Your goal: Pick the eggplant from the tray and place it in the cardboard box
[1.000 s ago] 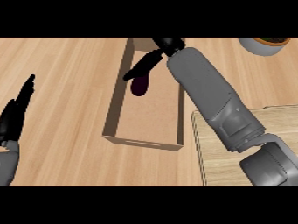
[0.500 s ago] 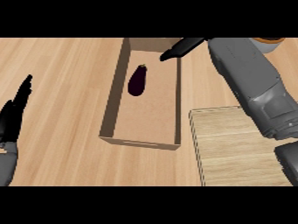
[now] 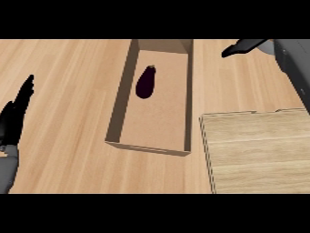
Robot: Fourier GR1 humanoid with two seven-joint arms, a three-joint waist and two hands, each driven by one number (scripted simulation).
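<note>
A dark purple eggplant (image 3: 145, 82) lies on the floor of the long cardboard box (image 3: 120, 109), near its far end. Nothing touches it. My right hand (image 3: 243, 47) is open at the upper right, past the box's right wall and clear of it, with straight fingers pointing left. The wooden tray (image 3: 264, 154) at the lower right holds nothing that I can see. My left hand (image 3: 13, 118) rests open at the left edge, fingers up, well away from the box.
The box stands lengthwise in the middle of the wooden counter (image 3: 57, 68). The tray's left edge lies close to the box's near right corner. My right forearm (image 3: 303, 68) crosses the upper right corner.
The eggplant left my right hand and now lies in the box. My right hand opened and drew back to the right, out over the box's right wall. The left hand stayed still.
</note>
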